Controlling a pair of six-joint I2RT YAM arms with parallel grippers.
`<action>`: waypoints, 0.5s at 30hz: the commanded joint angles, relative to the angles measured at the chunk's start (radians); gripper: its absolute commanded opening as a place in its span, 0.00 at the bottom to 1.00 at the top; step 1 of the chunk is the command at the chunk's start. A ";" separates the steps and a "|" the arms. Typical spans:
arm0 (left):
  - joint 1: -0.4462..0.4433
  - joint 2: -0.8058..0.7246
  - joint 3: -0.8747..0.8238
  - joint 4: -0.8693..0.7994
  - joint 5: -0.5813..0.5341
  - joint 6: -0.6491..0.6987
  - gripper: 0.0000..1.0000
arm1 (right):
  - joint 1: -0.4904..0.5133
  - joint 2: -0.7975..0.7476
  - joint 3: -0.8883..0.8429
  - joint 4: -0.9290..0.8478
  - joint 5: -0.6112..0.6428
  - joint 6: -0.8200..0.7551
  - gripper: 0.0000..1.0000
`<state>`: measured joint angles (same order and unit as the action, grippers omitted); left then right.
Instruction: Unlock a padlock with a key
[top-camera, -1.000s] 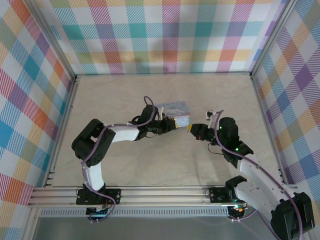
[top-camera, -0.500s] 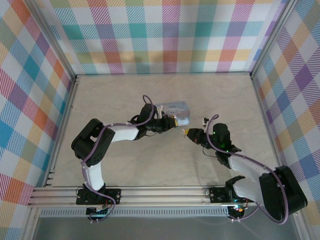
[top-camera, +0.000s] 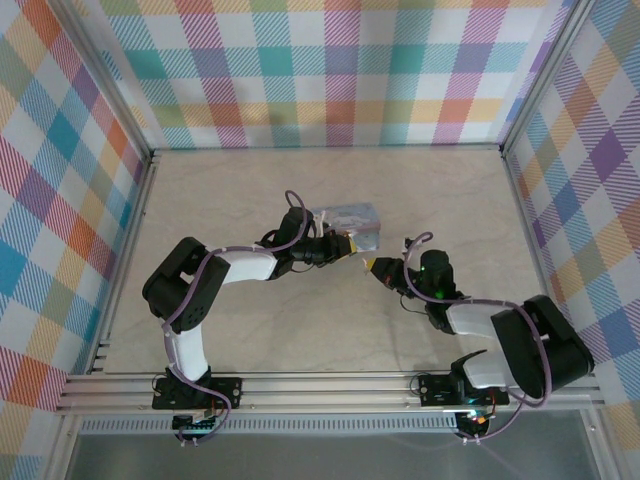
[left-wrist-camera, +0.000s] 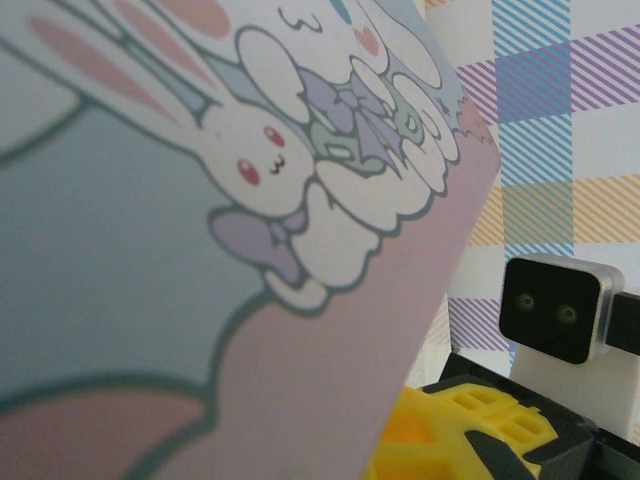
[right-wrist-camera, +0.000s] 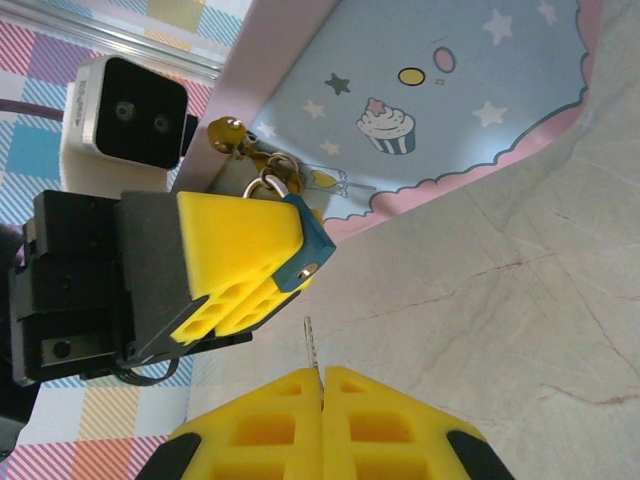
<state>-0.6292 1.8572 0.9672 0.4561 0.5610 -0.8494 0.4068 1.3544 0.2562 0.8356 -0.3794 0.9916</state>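
- My left pincer (top-camera: 347, 244) is against the tin box's (top-camera: 352, 215) near side. In the right wrist view its yellow fingers (right-wrist-camera: 235, 255) are clamped on the padlock (right-wrist-camera: 305, 245).
- The padlock is a small dark-blue body right at the tin box's pink edge. Its metal shackle (right-wrist-camera: 267, 186) is up at the tin box's gold clasp (right-wrist-camera: 228, 130); I can't tell whether it's closed.
- My right pincer (right-wrist-camera: 322, 380) is together, pinching the key (right-wrist-camera: 311, 348). From above it sits (top-camera: 376, 266) just off the tin box's near-right corner.
- The key is a thin silvery sliver sticking out from between my yellow pads. Its tip points at the padlock and is just short of it, not touching.
- The tin box rests on the marbled worktop (right-wrist-camera: 500, 300). It's pale blue with pink trim, with a cupcake and stars on one face.
- In the left wrist view the tin box (left-wrist-camera: 150, 250) is very close, showing white cartoon rabbits. The right pincer's yellow fingers (left-wrist-camera: 450, 430) are just past its edge.
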 joint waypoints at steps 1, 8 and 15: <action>0.011 -0.012 0.024 0.064 0.027 -0.007 0.09 | -0.002 0.037 -0.012 0.128 -0.003 0.025 0.00; 0.011 -0.013 0.019 0.070 0.028 -0.011 0.09 | -0.001 0.082 -0.011 0.178 -0.012 0.038 0.00; 0.016 -0.015 0.014 0.078 0.032 -0.016 0.09 | 0.000 0.016 -0.009 0.117 -0.013 0.026 0.00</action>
<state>-0.6262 1.8572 0.9672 0.4725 0.5648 -0.8536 0.4068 1.4101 0.2558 0.9432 -0.3798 1.0172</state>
